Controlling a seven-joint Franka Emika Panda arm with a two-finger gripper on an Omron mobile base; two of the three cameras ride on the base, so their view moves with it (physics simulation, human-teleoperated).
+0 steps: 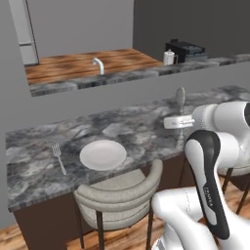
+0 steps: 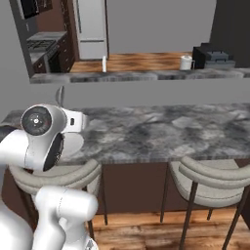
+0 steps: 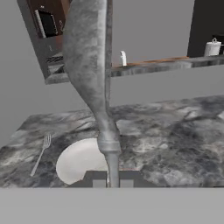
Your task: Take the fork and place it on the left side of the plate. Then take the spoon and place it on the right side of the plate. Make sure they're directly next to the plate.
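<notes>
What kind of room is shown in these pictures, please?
Most likely a home kitchen: a marble-look counter with stools at it, a faucet on the far worktop, and a plate and fork laid out.

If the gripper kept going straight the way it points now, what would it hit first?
Probably the wall behind the counter: the gripper, shut on the spoon, points roughly level toward it in the hand view. Depth is uncertain.

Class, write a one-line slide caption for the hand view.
Fingers shut on the spoon, held above the white plate, fork lying to its left.
</notes>
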